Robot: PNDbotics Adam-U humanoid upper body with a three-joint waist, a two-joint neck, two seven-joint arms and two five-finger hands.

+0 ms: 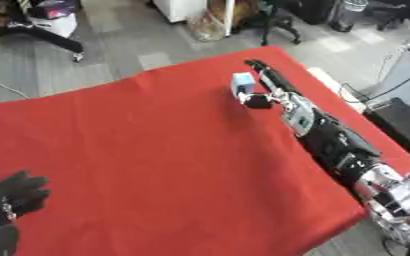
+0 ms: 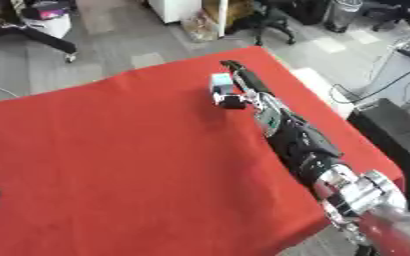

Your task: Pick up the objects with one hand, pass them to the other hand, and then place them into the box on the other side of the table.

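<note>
A small pale blue and white block stands on the red-covered table near its far right corner. My right hand lies stretched out along the block's right side. Its fingers are straight and reach past the block towards the far edge. The thumb sits just in front of the block, close to it or touching it; I cannot tell which. My left hand hovers at the lower left corner, relaxed, with nothing in it. No box shows in either view.
The table's right edge runs close beside my right arm, with a pale board and a black case on the floor beyond it. Chair legs and a white stand are on the grey floor past the far edge.
</note>
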